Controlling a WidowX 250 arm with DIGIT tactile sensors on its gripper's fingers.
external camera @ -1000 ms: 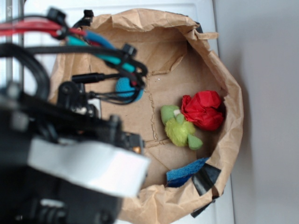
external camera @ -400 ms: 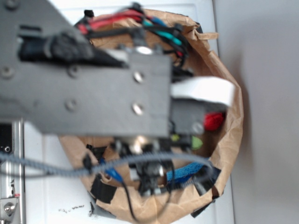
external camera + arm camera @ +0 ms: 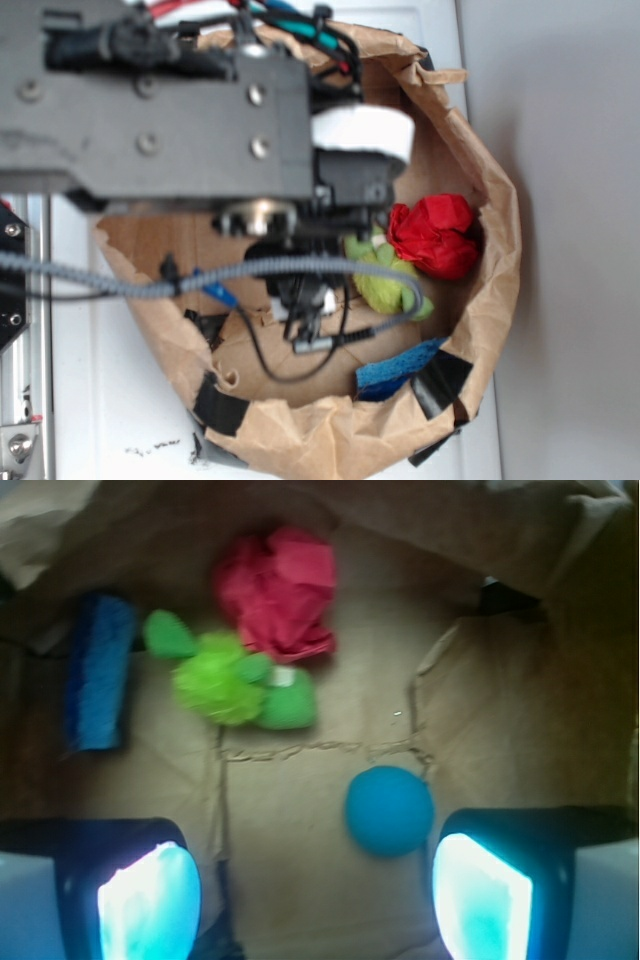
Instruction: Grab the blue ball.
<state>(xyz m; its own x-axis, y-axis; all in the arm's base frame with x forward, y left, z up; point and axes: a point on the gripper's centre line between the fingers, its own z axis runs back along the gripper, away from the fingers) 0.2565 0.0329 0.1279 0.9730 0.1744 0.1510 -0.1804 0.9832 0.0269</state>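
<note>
Arm has shifted up, uncovering red cloth (image 3: 433,236); pincer (image 3: 315,890) released above blue ball (image 3: 389,810).

A small round blue ball (image 3: 390,810) is sitting on the brown paper floor of a bag, seen from the wrist camera. Its colour is an even teal-blue and its surface looks soft and matte — the picture is slightly blurred. It is resting alone, just below a torn seam in the paper. In the exterior camera it is lying hidden under the arm — not visible there.
</note>
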